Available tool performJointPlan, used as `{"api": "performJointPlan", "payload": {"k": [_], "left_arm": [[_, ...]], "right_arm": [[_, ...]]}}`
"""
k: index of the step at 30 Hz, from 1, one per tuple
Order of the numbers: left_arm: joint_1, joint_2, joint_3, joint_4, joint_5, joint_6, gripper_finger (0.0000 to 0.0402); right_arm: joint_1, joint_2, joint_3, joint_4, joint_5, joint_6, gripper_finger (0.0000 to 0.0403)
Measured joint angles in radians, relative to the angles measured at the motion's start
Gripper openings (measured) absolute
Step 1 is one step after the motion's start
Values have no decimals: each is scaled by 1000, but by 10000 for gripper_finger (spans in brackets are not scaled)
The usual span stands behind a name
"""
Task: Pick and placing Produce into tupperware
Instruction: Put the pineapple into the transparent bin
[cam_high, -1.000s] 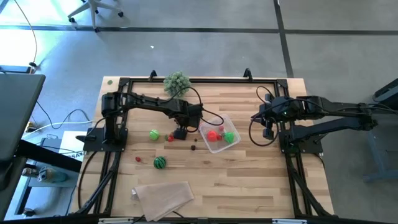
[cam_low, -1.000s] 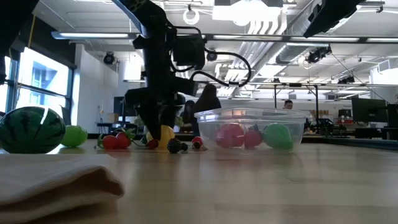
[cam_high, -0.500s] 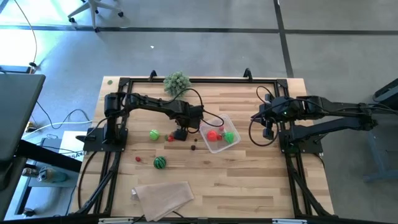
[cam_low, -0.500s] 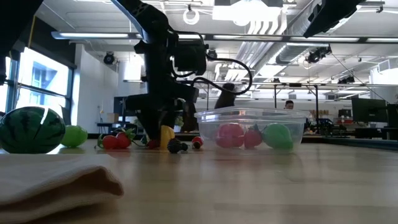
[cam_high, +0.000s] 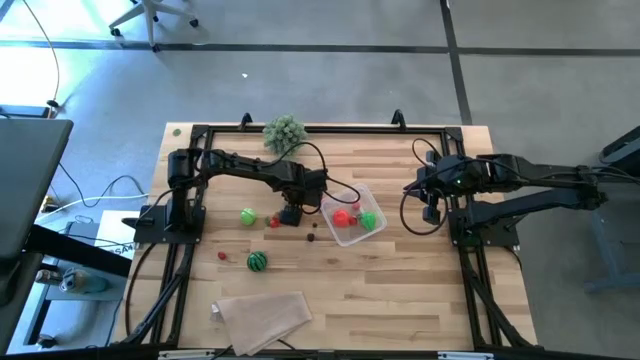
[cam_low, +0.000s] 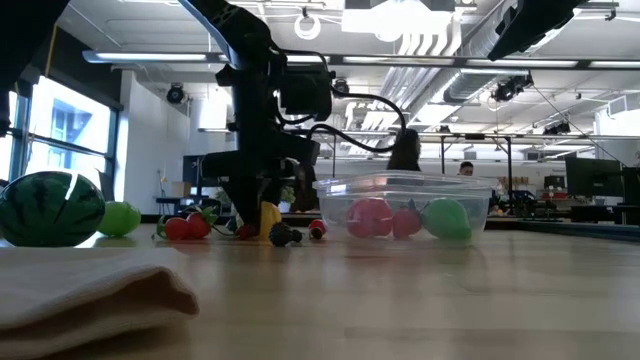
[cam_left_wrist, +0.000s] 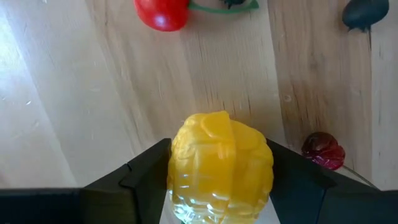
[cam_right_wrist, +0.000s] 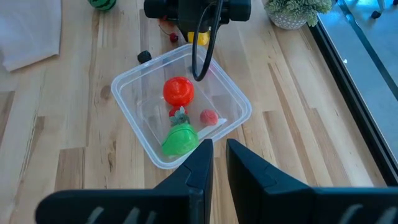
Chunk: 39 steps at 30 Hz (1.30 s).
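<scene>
Left gripper (cam_left_wrist: 219, 186) stands low over the wooden table (cam_high: 400, 290), its fingers touching both sides of a yellow toy vegetable (cam_left_wrist: 219, 167) just beside the clear tupperware (cam_high: 352, 219). Right gripper (cam_right_wrist: 214, 163), fingers nearly together, waits beyond the tupperware. Ceiling lights show behind.

The table (cam_high: 400, 290) is pale planked wood with a smooth matt finish. The tupperware (cam_right_wrist: 134, 121) is clear glossy plastic. The yellow produce piece (cam_left_wrist: 221, 165) looks like ribbed, shiny plastic. At 7 o'clock lies soft beige cloth (cam_high: 262, 318).
</scene>
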Motion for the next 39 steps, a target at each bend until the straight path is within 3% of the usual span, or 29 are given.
{"api": "performJointPlan", "payload": {"k": [11,20,25,29,34,39], "left_arm": [[0,0,47,-100,0,-56,220],[0,-1,318,-362,7,-158,220],[0,-1,502,-418,90,-166,220],[0,-2,629,-363,210,-156,220],[-1,-3,673,-192,362,-111,221],[-1,37,674,-125,374,-70,221]], "right_arm": [[0,0,0,0,0,0,34],[0,0,0,0,0,0,34],[0,0,0,0,0,0,34],[0,0,0,0,0,0,34],[0,0,0,0,0,0,34],[0,0,0,0,0,0,34]]}}
